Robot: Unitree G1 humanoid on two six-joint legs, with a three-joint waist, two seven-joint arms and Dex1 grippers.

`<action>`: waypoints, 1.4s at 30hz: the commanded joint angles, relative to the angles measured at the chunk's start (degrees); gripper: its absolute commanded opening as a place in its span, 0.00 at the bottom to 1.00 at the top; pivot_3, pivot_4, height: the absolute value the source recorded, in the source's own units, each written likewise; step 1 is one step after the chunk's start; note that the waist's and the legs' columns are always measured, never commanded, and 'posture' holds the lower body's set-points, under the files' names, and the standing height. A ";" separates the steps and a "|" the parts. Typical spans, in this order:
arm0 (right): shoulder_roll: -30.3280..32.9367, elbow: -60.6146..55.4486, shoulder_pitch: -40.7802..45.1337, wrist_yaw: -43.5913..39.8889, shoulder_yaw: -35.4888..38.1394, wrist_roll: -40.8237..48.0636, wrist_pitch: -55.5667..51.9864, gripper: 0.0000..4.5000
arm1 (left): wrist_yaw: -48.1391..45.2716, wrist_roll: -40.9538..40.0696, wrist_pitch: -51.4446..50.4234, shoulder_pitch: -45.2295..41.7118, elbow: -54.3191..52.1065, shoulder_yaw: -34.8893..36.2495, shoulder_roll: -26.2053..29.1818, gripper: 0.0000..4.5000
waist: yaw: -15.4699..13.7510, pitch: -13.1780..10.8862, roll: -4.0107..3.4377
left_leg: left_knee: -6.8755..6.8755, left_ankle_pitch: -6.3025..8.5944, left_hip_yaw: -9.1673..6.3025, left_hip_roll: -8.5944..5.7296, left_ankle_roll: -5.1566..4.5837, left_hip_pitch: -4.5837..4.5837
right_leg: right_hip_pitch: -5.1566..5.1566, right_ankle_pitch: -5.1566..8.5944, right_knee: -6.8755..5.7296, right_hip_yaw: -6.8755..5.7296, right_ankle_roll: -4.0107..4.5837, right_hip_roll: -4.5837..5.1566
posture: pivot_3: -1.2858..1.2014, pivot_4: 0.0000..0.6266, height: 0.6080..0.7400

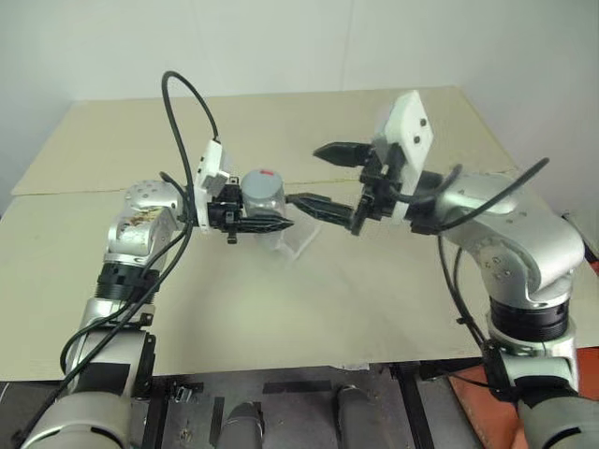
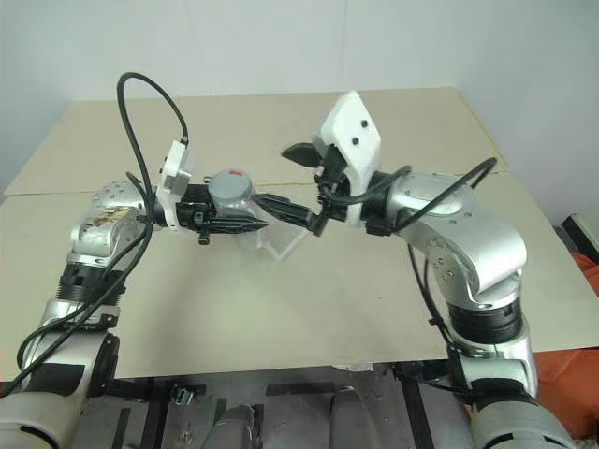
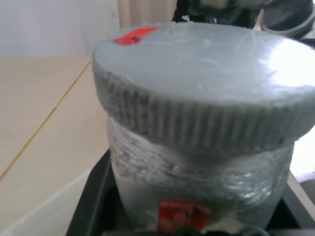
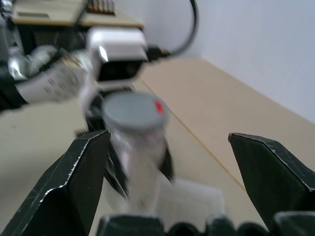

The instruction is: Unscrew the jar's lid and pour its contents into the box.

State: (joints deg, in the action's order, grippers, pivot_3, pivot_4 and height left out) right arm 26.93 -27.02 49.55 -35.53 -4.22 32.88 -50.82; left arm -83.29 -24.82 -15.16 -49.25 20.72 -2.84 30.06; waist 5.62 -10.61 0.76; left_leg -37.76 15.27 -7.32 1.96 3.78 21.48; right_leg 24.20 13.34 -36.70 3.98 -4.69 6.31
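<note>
Pale beige table (image 1: pixel 374 299), a seam across it, clear box (image 1: pixel 298 240) resting near its middle

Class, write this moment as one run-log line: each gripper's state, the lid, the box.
left gripper: shut on jar | right gripper: open, beside jar | lid: on jar | box: on table under jar
</note>
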 commanded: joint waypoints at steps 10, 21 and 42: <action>-7.39 8.17 5.53 5.25 -7.68 -8.71 3.14 0.99 | -0.86 -0.32 0.86 -1.27 -1.29 0.46 -0.28 0.42 | -0.02 0.00 0.00 | 0.00 -0.01 -0.01 0.00 0.01 0.04 | 0.02 0.00 0.02 0.00 0.00 0.00 | 0.52 0.24 1.00; -3.49 7.67 4.00 3.58 -3.47 -8.31 3.03 0.99 | -1.10 -0.65 0.32 -0.23 -2.33 1.07 1.70 0.42 | 0.00 0.00 0.00 | 0.00 0.00 -0.01 0.00 0.01 0.03 | 0.02 0.00 0.01 0.00 0.00 0.00 | 0.52 0.24 1.00; 2.02 5.55 2.62 1.37 1.60 -5.25 2.36 0.99 | -1.27 -0.31 0.91 -1.23 -1.00 0.71 1.30 0.42 | -0.03 0.00 0.00 | 0.00 0.00 0.01 -0.01 0.00 0.04 | 0.01 0.00 0.03 0.00 0.00 0.00 | 0.52 0.24 1.00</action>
State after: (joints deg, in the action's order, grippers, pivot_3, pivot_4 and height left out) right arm 28.63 -17.83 51.07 -33.41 -5.44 25.85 -48.60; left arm -84.37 -24.70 -15.05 -49.38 20.95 -3.23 31.01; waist 5.59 -10.61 0.76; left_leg -37.76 15.27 -7.32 1.96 3.78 21.53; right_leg 24.21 13.34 -36.66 3.98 -4.69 6.31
